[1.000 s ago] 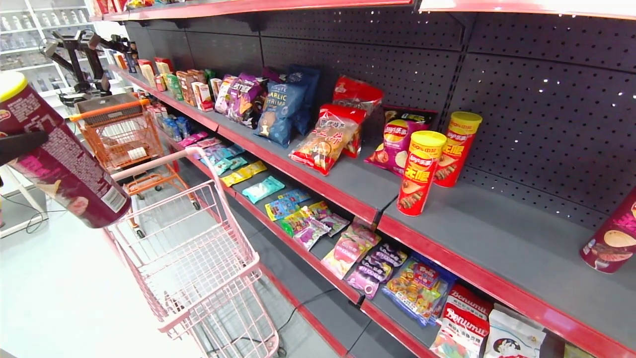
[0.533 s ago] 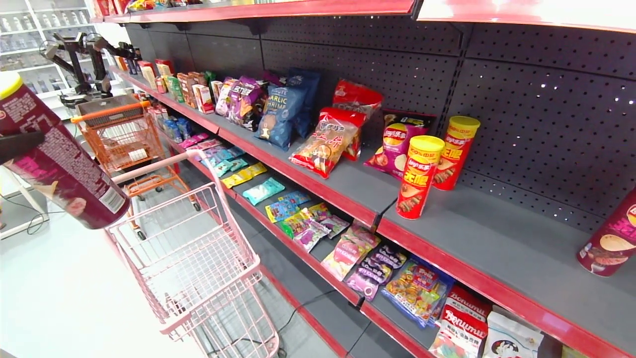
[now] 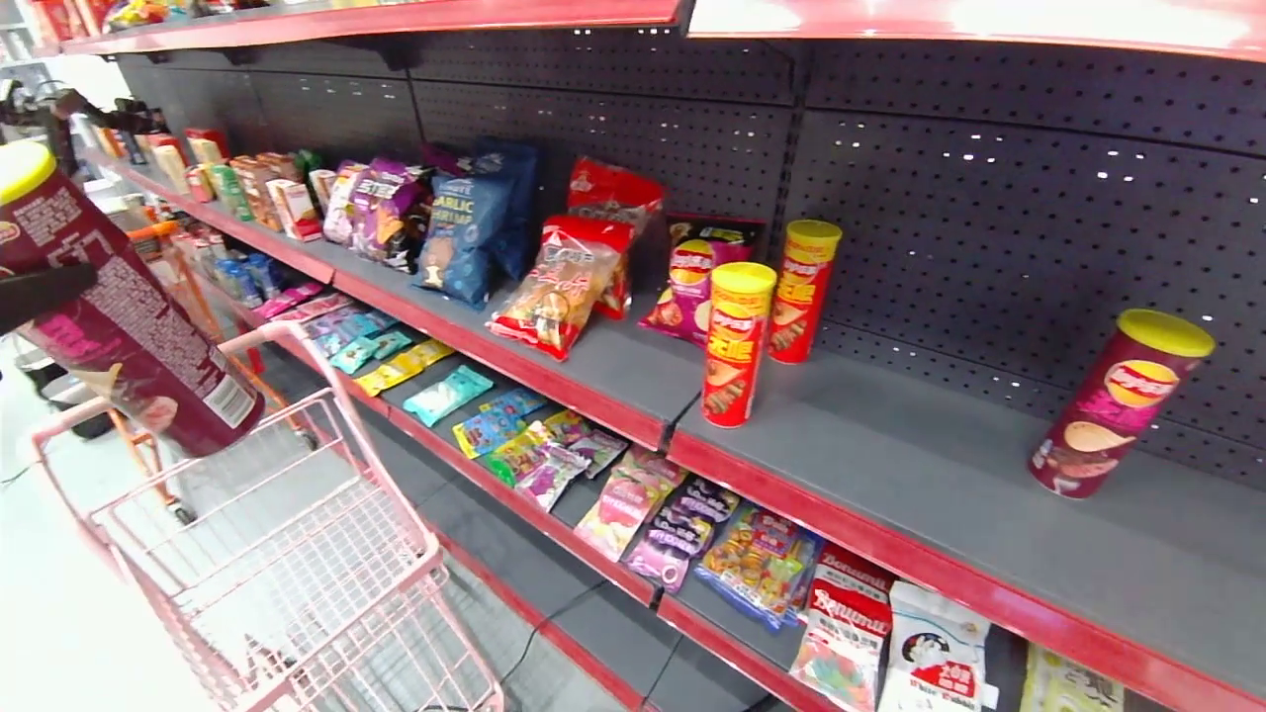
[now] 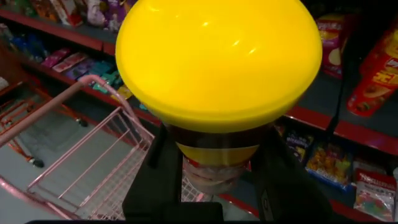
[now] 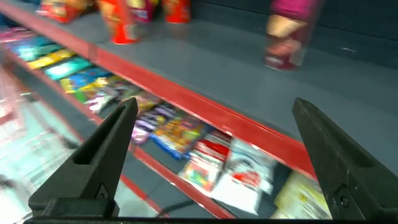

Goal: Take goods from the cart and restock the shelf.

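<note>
Maroon can [image 3: 119,307] with a yellow lid, clamped in the left claw [image 4: 217,186] at nine o'clock above the pink cart [image 3: 287,574], is not yet shelved, while a matching can [image 3: 1113,405] stands on the shelf [image 3: 890,455] at three o'clock and the right claw [image 5: 217,162] gapes wide, empty.

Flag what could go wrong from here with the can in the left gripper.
The left gripper grips the maroon can tilted over the pink cart; it might slip between the fingers and drop. Setting it down could topple the shelved can or the two red cans, which stand free on the shelf.
</note>
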{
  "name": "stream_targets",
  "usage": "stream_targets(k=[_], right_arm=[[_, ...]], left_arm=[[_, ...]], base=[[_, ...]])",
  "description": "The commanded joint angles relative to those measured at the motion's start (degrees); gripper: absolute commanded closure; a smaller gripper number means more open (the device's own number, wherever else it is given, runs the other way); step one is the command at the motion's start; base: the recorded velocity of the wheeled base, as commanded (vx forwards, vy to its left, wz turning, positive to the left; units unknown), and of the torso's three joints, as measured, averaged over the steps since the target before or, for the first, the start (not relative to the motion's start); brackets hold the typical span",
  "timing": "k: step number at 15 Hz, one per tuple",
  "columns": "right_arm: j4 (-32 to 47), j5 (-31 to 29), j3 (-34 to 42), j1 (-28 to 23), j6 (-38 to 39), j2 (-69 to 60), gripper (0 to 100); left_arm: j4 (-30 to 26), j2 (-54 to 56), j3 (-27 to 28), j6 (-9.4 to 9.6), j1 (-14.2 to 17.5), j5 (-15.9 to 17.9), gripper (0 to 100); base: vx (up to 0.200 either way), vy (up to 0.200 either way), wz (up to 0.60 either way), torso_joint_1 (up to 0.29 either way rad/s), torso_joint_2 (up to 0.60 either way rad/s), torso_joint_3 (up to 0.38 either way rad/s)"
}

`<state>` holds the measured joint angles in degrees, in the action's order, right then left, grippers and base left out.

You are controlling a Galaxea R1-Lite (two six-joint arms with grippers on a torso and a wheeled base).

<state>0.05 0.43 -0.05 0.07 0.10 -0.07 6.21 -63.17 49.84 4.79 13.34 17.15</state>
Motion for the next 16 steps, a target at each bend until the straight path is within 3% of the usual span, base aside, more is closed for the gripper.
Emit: stream_targets(k=[1,5,7,9,10,12,16], right_arm=[[0.0,0.0,0.0,0.0,0.0,0.1,0],[0.0,0.0,0.0,0.0,0.0,0.1,0],[0.0,0.0,0.0,0.0,0.0,0.1,0],[0.0,0.0,0.0,0.0,-0.1,0.1,0],[0.0,0.0,0.0,0.0,-0.1,0.1,0],[0.0,0.0,0.0,0.0,-0.1,0.1,0],[0.0,0.0,0.0,0.0,-0.1,0.1,0]], left_arm=[[-0.1,-0.1,0.0,0.04,-0.2,0.0,100],[-0.1,0.2,0.0,0.04,-0.2,0.0,100],[-0.5,1.9,-0.5,0.04,-2.4,0.1,100],[-3.5,4.1,-1.1,0.22,-4.5,0.1,100],[-8.8,6.3,-1.1,0.39,-5.3,0.0,100],[-16.0,10.0,-1.8,0.39,-6.5,0.1,100],[-16.1,14.5,-9.1,0.83,-8.9,1.8,100]], base=[[0.000,0.000,-0.60,0.002,0.00,0.002],[0.000,0.000,-0.60,0.001,0.00,0.004],[0.000,0.000,-0.60,0.005,0.00,0.000],[0.000,0.000,-0.60,0.005,0.00,0.002],[0.000,0.000,-0.60,-0.002,0.00,-0.002],[0.000,0.000,0.00,0.000,0.00,0.000],[0.000,0.000,0.00,0.000,0.00,0.000]])
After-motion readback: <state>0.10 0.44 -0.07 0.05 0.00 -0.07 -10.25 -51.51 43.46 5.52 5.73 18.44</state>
